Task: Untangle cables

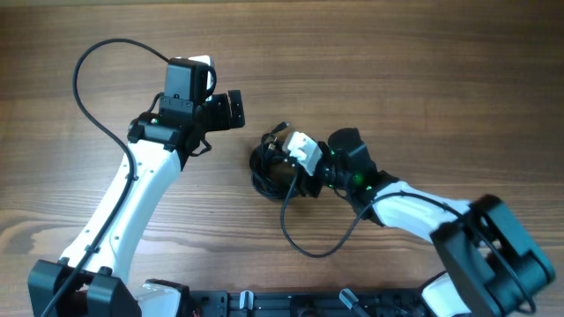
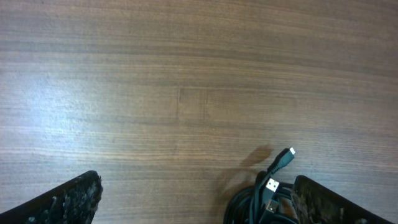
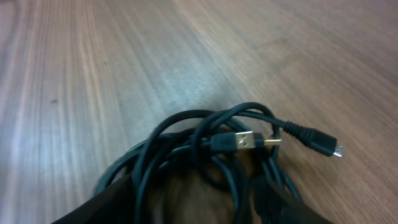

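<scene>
The cables point(image 1: 267, 167) lie as a palm-sized black tangle on the wooden table, near the centre. My right gripper point(image 1: 289, 169) sits low over the tangle. In the right wrist view its fingers point(image 3: 106, 205) stand apart with coiled cables point(image 3: 211, 149) between and across them; nothing is pinched. A gold USB plug point(image 3: 241, 142) and a small plug point(image 3: 324, 147) stick out of the pile. My left gripper point(image 1: 232, 110) hovers up-left of the tangle, wide open and empty. In its wrist view the cables point(image 2: 264, 199) lie just inside the right finger point(image 2: 323, 202).
A black cord point(image 1: 310, 246) loops over the table in front of the right arm. The left arm's own cord point(image 1: 88, 97) arcs out at the upper left. Bare wood table point(image 1: 423, 79) surrounds the tangle; the arm bases stand along the front edge.
</scene>
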Action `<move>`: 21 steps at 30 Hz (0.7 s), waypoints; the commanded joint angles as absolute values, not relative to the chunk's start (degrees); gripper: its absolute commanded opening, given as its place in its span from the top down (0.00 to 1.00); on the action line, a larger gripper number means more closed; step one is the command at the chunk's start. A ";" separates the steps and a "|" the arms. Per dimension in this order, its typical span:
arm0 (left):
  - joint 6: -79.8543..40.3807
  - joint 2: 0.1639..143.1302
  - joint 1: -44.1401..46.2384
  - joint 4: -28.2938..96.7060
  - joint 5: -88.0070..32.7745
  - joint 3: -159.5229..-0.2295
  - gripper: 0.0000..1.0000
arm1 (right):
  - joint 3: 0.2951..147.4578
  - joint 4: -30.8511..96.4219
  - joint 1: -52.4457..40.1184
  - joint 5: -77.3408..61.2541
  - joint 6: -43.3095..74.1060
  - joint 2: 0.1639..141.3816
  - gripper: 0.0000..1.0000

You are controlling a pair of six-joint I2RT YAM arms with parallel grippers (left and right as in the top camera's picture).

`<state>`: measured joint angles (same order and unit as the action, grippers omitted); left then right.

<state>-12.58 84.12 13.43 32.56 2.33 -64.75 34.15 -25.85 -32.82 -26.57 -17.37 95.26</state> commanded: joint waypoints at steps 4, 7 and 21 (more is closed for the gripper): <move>-10.63 84.58 13.21 32.10 3.31 -64.49 0.00 | 34.50 -37.67 -33.41 -25.04 -19.59 104.77 0.41; -10.00 84.58 13.21 31.97 3.31 -64.49 0.00 | 34.57 -39.55 -33.76 -25.08 -20.97 105.56 0.41; -9.37 85.19 13.21 31.88 3.29 -64.49 0.00 | 35.66 -40.75 -37.12 -24.80 -31.57 111.33 0.43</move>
<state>-10.55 84.58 13.43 32.08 2.35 -64.75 34.70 -40.99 -37.04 -25.67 -30.33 108.79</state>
